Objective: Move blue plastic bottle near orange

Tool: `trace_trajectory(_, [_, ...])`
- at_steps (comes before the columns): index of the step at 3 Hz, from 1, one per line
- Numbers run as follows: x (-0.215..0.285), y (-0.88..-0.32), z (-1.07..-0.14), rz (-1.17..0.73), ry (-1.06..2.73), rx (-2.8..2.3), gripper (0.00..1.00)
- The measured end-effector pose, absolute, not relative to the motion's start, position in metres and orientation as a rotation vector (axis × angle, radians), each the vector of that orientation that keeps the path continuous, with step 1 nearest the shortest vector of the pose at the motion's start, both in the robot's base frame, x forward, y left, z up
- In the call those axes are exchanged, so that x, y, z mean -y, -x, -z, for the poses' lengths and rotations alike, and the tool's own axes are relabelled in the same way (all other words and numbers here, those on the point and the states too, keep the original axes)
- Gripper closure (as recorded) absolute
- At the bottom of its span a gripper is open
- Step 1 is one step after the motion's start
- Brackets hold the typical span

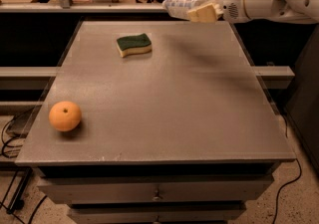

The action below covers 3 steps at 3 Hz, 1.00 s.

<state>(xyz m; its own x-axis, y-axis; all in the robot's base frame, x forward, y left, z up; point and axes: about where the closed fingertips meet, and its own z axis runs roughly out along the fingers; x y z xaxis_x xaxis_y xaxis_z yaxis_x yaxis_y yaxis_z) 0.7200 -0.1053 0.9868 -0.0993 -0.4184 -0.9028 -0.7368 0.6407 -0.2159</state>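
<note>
The blue plastic bottle [182, 5] is a clear bottle with a pale label. It is held lying sideways in the air above the table's far edge, right of centre. My gripper [203, 12] is shut on the bottle; its cream fingers [205, 14] clasp the bottle's right end, and the white arm reaches in from the upper right. The orange [65, 116] sits on the grey table [169, 98] near the front left corner, far from the bottle.
A green-and-yellow sponge [134, 44] lies on the table at the back, left of centre, below and left of the bottle. A shelf with clutter runs behind the table. Drawers sit under the tabletop, cables on the floor.
</note>
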Motion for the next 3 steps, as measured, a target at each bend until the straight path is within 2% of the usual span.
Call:
trace_trajectory(1, [0.058,-0.7,-0.979,-0.496,1.025,-1.683,1.0])
trace_trajectory(2, [0.032,-0.687,-0.976,-0.579,1.07,-1.655,1.0])
trace_trajectory(3, [0.075,-0.709,-0.981,-0.437,0.995,-1.702,1.0])
